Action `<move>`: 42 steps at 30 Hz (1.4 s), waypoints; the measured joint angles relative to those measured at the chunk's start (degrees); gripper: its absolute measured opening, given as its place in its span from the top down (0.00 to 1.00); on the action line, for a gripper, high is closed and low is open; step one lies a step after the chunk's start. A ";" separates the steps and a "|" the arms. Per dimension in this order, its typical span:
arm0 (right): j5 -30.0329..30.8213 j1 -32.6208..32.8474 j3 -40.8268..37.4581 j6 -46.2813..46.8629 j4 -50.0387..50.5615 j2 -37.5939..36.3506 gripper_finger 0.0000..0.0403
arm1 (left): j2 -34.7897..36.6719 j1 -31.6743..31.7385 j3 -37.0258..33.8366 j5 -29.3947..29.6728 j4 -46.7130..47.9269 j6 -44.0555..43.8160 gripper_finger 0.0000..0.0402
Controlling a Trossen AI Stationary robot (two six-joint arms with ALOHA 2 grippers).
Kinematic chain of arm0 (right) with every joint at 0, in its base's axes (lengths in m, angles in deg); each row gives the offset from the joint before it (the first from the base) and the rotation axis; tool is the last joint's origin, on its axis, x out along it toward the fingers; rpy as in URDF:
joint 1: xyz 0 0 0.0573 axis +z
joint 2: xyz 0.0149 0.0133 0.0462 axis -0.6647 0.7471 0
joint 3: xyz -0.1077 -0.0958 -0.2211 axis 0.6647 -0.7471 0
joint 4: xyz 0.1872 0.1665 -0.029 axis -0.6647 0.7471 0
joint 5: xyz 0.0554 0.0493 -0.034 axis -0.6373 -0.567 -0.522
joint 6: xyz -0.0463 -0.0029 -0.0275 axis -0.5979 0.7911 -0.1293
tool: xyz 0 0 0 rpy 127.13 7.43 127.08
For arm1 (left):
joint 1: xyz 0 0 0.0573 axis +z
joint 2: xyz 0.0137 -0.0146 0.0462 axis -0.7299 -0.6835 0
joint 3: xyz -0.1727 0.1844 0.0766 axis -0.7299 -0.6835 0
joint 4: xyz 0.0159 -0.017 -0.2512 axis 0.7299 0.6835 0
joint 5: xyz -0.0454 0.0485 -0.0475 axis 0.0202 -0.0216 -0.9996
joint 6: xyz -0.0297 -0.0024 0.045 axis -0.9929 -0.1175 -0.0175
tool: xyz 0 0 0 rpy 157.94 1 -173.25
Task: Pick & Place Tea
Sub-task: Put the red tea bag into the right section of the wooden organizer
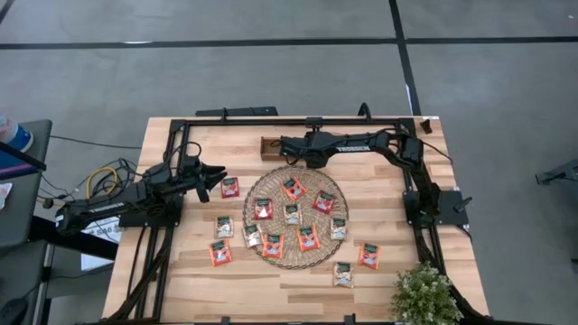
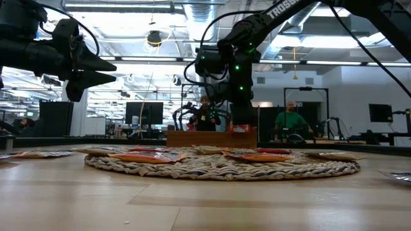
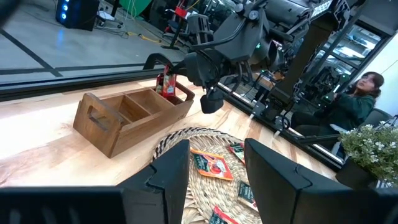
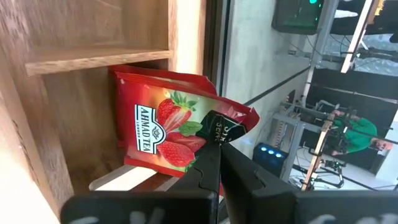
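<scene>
A brown wooden tray (image 1: 269,149) stands at the table's far side. My right gripper (image 4: 219,163) reaches over it, shut on a red tea sachet (image 4: 163,127) printed with strawberries. That sachet (image 3: 168,88) stands in the tray's (image 3: 127,118) end compartment, the one farthest from my left arm. Several more tea sachets (image 1: 293,189) lie flat on the round woven mat (image 1: 271,255), and others (image 1: 224,227) lie on the table around it. My left gripper (image 1: 217,178) hangs open above the table's left side, holding nothing. My right gripper pinches the red sachet's upper edge at its dark green patch (image 4: 219,129) between the two fingertips. The fingers slant down at it from the table's right. The sachet stands on edge with its lower part inside the compartment and its top above the tray's rim (image 3: 185,99).
A small potted plant (image 1: 423,296) stands at the near right corner. Loose sachets (image 1: 368,255) lie right of the mat and others (image 1: 219,253) left of it. People sit in the room beyond the table (image 2: 290,120).
</scene>
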 joint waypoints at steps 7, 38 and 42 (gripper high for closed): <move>-0.04 -0.01 0.00 -0.03 0.02 0.00 1.00 | 0.00 0.00 0.00 0.00 0.00 0.00 0.64; -1.18 0.35 1.78 -3.49 2.30 0.00 0.81 | 0.00 0.02 0.00 0.00 0.00 0.00 0.64; -1.03 0.78 5.97 -2.43 8.60 -0.24 0.81 | -0.02 0.00 0.00 0.00 -0.02 0.00 0.64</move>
